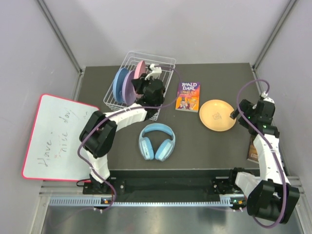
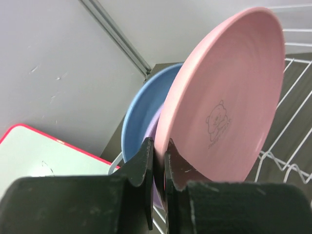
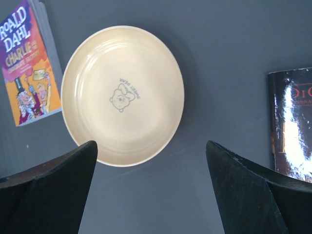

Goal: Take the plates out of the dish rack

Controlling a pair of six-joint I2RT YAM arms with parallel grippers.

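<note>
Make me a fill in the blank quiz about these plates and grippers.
The left gripper is shut on the rim of the ____ round plastic plate.
The right gripper hangs ____ above the orange-yellow round plate.
In the white wire dish rack stand a lilac plate and a light ____ plate.
Missing: pink; open; blue.

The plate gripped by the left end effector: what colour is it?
Pink plate; left wrist view shows it best.
</note>
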